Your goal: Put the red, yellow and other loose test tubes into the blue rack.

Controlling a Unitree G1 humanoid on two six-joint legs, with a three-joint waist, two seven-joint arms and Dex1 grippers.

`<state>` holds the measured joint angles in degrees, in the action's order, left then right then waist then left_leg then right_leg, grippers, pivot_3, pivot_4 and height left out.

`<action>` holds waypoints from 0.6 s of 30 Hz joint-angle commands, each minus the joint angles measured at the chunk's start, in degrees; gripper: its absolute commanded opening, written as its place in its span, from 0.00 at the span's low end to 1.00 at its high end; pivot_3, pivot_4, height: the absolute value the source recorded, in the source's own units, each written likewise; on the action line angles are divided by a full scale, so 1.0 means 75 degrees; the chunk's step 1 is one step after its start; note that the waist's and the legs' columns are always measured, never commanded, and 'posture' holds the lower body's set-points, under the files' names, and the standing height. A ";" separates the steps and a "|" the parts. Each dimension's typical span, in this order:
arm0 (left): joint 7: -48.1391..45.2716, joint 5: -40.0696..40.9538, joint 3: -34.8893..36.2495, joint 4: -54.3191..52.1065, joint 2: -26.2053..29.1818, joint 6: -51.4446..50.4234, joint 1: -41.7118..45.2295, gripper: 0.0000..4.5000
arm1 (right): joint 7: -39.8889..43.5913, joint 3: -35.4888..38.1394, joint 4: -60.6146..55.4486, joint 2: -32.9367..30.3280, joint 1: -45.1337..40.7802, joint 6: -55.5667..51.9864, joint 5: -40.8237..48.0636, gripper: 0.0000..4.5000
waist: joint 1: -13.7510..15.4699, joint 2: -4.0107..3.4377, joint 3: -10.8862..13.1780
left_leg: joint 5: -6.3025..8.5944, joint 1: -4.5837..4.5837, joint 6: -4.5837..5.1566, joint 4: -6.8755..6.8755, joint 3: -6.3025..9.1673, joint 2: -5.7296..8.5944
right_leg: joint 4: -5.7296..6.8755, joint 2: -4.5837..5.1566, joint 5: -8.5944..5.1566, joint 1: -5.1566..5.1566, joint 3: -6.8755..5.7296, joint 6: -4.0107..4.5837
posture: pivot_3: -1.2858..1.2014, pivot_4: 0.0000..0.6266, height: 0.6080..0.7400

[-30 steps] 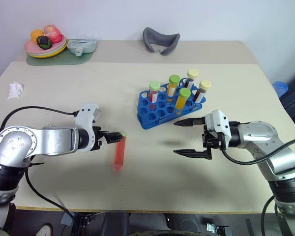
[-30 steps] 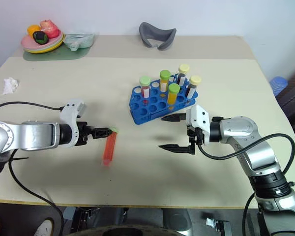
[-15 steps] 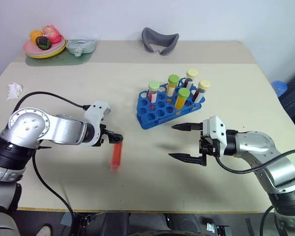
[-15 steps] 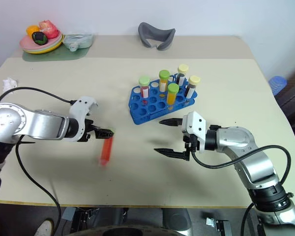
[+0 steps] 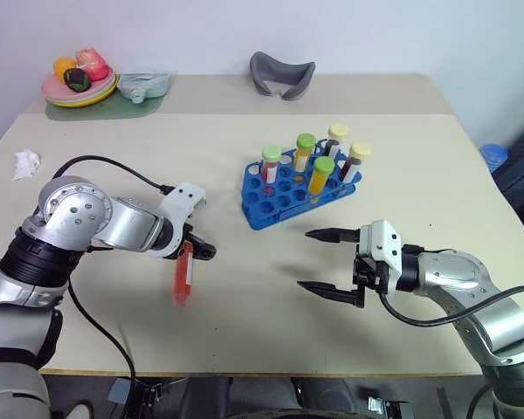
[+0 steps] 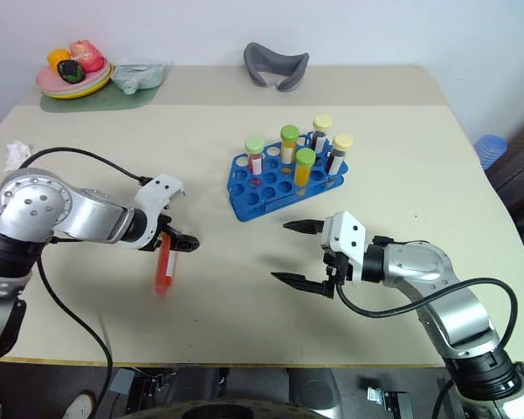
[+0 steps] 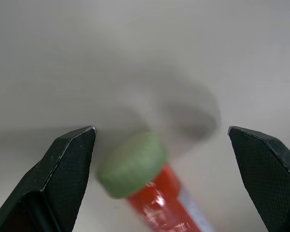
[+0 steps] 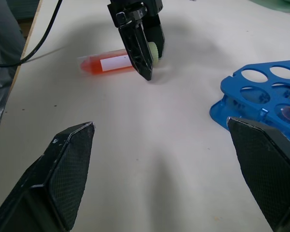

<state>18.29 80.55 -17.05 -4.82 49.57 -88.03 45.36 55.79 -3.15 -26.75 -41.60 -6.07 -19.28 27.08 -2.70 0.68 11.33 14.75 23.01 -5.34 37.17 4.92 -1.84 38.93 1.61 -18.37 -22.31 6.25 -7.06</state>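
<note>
Your left gripper (image 7: pixel 162 159) was spread wide open and pointed down at the table (image 5: pixel 244 305), with the red tube (image 5: pixel 184 274) lying flat on the tabletop under it. The tube's light-green cap (image 7: pixel 133 165) sat in the gap between the two black fingers (image 7: pixel 70 169), closer to one of them, but nothing was clamped on it, so you weren't holding the tube at that point. From the right wrist view you could see those fingers standing over the cap end, with the red body and its white label (image 8: pixel 114 63) sticking out to the side. Your right gripper (image 5: pixel 326 263) was also wide open and empty, hovering over bare table in front of the blue rack (image 5: pixel 279 196), fingers pointing across toward your left side. The rack sat near the middle of the table, well apart from the red tube, and already had five capped tubes standing upright in it: a red one with a green cap (image 5: pixel 271 162), two yellow ones with green caps (image 5: pixel 322 175), and two dark ones with pale-yellow caps (image 5: pixel 353 161).
</note>
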 commanded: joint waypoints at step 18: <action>0.1003 0.1258 0.2240 -0.1526 0.0107 -0.0325 -0.2055 1.00 | 0.1330 0.0071 0.0679 -0.0422 -0.1118 0.0019 0.0256 1.00 | -0.0036 0.0005 0.0002 | 0.0000 0.0006 0.0001 -0.0004 0.0001 -0.0003 | 0.0000 0.0007 0.0000 -0.0007 0.0004 0.0000 | 0.52 0.24 1.00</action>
<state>22.63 83.77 -0.97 -15.26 48.87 -90.70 31.17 64.76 -3.38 -21.31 -44.22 -13.64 -19.34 27.89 -2.97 0.72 11.35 14.75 23.07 -5.34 37.15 4.92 -1.87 38.93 1.66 -18.37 -22.37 6.28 -7.07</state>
